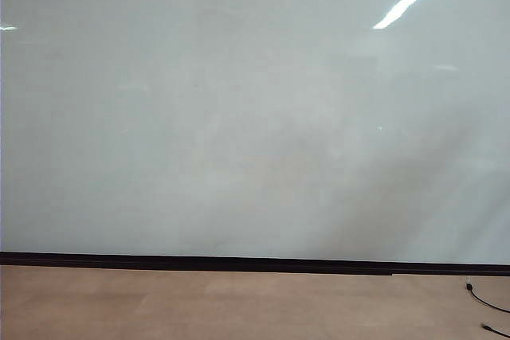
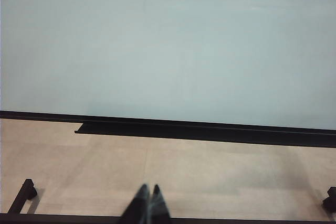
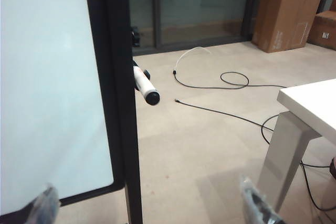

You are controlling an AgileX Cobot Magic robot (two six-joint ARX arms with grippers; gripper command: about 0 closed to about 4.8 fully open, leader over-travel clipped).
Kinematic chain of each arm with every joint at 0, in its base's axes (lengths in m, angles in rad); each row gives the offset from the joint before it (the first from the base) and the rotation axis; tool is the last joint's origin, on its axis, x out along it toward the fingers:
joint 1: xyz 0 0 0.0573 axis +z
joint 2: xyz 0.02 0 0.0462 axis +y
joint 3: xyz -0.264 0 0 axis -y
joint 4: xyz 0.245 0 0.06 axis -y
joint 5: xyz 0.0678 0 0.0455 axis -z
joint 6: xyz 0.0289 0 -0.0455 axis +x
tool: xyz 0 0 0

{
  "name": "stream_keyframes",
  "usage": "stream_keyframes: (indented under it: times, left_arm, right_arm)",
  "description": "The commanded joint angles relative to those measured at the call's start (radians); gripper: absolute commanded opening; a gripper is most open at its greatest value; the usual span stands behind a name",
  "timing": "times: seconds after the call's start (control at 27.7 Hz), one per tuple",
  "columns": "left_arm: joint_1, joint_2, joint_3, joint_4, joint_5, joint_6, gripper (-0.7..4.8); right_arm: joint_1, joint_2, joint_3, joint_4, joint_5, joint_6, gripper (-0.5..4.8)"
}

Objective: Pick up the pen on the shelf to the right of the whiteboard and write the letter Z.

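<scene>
Right claw (image 3: 152, 208) spread wide, nothing in it

We see the pen (image 3: 144, 84) ahead beside the whiteboard (image 3: 47, 77); left claw (image 2: 147, 205) pinched together.

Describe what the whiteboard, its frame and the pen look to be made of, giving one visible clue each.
Whiteboard: glossy, likely coated board; it mirrors a ceiling light.
Frame: black, matt, probably painted metal; straight thin edge.
Pen: looks like smooth white plastic with a dark cap; faint sheen.

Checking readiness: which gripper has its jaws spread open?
The right gripper, jaws wide apart near the white-barrelled pen; the left gripper has them together.
</scene>
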Motion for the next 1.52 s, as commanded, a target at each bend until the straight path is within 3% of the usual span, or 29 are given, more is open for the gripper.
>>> stream_keyframes:
  times: [0.04,0.43,0.72,0.87,1.19,1.52]
  left_arm:
    - [0.0,0.0,0.002,0.005,0.0,0.004,-0.04]
    - [0.0,0.0,0.002,0.005,0.0,0.004,-0.04]
    - [0.0,0.0,0.002,0.005,0.0,0.004,-0.04]
    - [0.0,0.0,0.002,0.005,0.0,0.004,-0.04]
    - [0.0,0.0,0.002,0.005,0.0,0.004,-0.04]
    - [0.0,0.0,0.002,0.005,0.0,0.004,-0.05]
  right_arm:
    - [-0.034,0.069,0.004,0.076,-0.03,-0.004,4.79]
    - [-0.133,0.344,0.004,0.418,-0.143,-0.055,4.79]
    - [-0.192,0.729,0.01,0.853,-0.297,-0.082,4.79]
    - [-0.217,0.866,0.066,0.858,-0.419,-0.087,4.79]
    - [-0.233,0.975,0.172,0.858,-0.47,-0.154,4.79]
    - [-0.301,1.095,0.304,0.858,-0.623,-0.148,4.79]
